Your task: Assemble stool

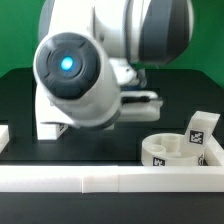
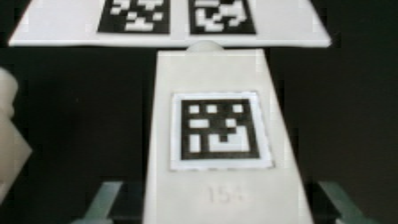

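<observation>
Two fingers of the end effector are partly closed, one on each side of a white leg. The fingers are most likely closed on the leg, so the leg is probably pinched. The leg lies flat on the black worktop, right under the end effector, and points straight away from it. A black-and-white tag sits on its top face, close to the fingers. Small raised marks sit between the tag and the fingers, blurry, but they look like a number.

Just past the far end of the leg lies the marker board, flat and white, with two tags on it. The leg's tip and the board are touching or almost touching; I cannot tell which. Off to one side of the end effector is a pale shape at the picture's edge, too cut off to name.

In the exterior view the big arm hides the end effector. Well away from the arm, toward the exterior view's right, rests the round seat with tags on its side. A second leg stands up at the seat's edge. A long white rail runs across in front of the seat in that view.
</observation>
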Motion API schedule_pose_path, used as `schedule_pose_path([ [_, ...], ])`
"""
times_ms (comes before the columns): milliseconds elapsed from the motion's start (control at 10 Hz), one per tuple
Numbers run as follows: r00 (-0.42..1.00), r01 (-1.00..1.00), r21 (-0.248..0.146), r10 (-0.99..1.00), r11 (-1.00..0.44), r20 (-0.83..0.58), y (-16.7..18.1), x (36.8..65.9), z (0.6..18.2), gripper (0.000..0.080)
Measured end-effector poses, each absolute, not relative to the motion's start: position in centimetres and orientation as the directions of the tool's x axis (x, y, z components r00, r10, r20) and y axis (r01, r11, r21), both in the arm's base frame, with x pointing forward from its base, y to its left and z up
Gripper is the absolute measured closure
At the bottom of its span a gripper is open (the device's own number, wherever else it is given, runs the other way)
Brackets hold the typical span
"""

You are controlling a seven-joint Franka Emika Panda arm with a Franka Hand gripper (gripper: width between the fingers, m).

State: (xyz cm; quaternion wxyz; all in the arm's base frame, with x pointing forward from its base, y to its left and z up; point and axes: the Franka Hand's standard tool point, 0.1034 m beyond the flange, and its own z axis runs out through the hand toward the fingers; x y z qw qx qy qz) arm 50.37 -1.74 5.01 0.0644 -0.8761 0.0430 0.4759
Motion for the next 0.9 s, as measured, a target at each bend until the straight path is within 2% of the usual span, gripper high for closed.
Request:
schedule_pose_path([
  [200,0.546,-0.164,-0.034,-0.062,-0.986,-0.835,0.5,51.8,7.8,0.0465],
  [400,0.581,-0.238,-0.029,-0.118,-0.971,-0.806,3.0,53.4,9.4,0.0464],
  [700,0.633,-0.24,-0.03,-0.132,-0.97,-0.763,3.0,54.4,9.1,0.0464],
  [800,0.7,-0.242,-0.037,-0.148,-0.97,-0.698,3.0,55.8,8.6,0.0464],
  [900,0.786,-0.243,-0.051,-0.166,-0.969,-0.596,3.5,56.8,9.0,0.0464],
])
